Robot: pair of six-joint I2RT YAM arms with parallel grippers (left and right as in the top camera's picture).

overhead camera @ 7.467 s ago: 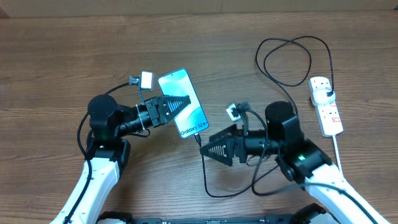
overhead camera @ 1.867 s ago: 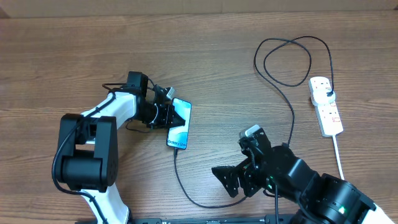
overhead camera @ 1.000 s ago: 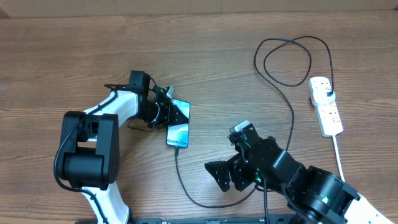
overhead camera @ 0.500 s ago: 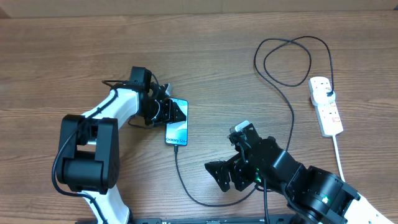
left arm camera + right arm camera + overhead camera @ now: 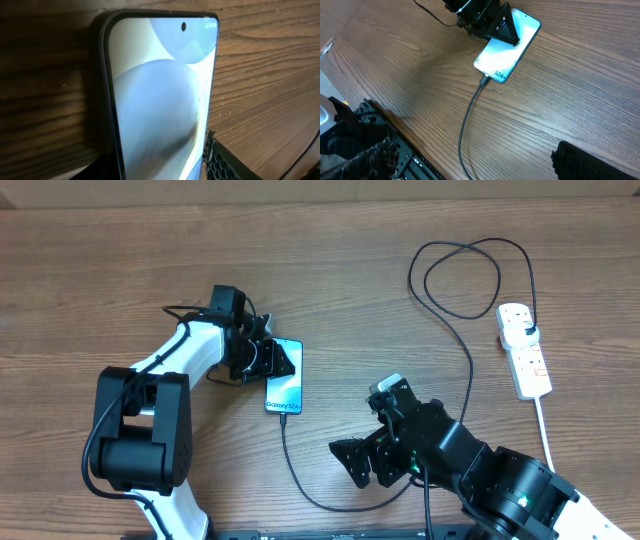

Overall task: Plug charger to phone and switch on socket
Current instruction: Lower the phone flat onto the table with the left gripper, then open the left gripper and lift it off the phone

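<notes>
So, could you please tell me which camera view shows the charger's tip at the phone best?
Right wrist: the charger tip meets the phone's bottom edge, clear and unblocked. Overhead shows it tiny; left wrist shows only the phone's camera end.

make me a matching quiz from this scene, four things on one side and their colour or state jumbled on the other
Things:
1 phone
2 charger
3 socket
4 right claw

Descriptions:
a white, at the far right of the table
b open, holding nothing
c light blue screen, lying face up
d black, thin, looping across the table

Pairs: 1-c, 2-d, 3-a, 4-b
</notes>
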